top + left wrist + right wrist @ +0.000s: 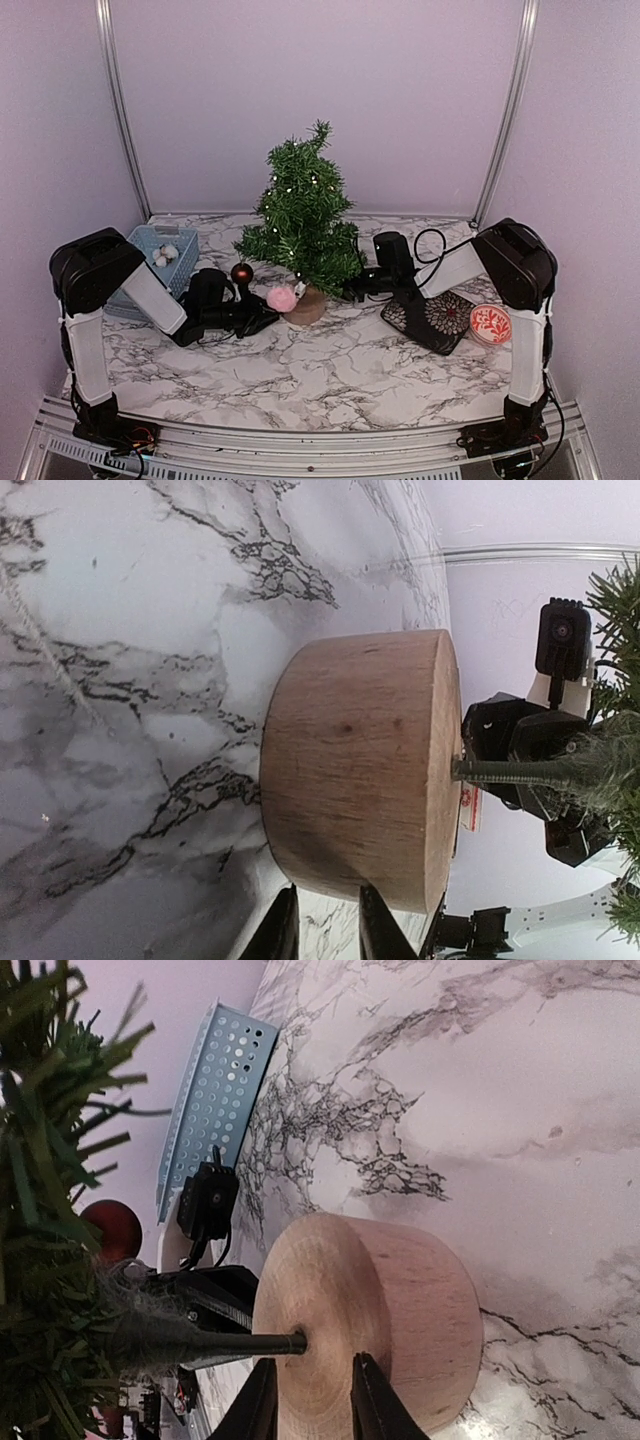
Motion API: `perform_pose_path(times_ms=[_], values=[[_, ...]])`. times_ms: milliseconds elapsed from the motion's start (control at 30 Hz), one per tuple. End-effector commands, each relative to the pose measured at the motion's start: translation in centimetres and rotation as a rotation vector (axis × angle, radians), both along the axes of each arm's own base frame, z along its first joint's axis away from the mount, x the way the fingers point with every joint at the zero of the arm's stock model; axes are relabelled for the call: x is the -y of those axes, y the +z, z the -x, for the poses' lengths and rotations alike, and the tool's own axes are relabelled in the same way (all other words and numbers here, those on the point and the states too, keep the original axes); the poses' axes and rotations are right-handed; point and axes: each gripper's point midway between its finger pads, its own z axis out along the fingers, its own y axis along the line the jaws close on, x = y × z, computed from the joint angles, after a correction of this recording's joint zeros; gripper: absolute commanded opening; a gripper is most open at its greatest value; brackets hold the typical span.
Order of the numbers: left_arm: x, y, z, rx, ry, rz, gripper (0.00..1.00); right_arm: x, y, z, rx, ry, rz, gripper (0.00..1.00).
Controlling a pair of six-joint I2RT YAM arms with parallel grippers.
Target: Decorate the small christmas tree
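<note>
Left arm [88, 345], right arm [527, 350]: white link shells, bulky black joint housings. Black cable [444, 243] loops off right wrist. Slim black claw fingers [372, 1405].

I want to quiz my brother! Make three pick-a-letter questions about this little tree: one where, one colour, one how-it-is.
1. From above, where is the blue basket? A) left of the small christmas tree B) right of it C) on top of it
2. What colour is the pom-pom by the stump? A) yellow B) pink C) green
3. The tree is: A) lying down B) upside down C) standing upright
Answers: A, the basket is on its left; B, it is plainly pink; C, the stump sits flat on the table.
</note>
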Motion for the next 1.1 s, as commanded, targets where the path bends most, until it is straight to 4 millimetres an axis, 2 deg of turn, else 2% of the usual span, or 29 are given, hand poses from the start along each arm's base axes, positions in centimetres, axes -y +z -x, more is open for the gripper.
perform_pose_path(times_ms=[0, 400, 1067], values=[[1.3, 1.1, -1.5, 0.037, -0.007, 0.044, 0.21, -0.1, -0.6, 1.1, -0.018, 0.013, -0.019, 0.24], [2.1, 1.0, -4.1, 0.048, 0.013, 0.063, 0.20, 0.8, -0.4, 3.3, -0.036, 0.010, -0.026, 0.24], [3.8, 1.8, -8.4, 0.068, 0.007, 0.121, 0.16, -1.6, 0.1, 6.2, -0.056, 0.038, -0.045, 0.24]])
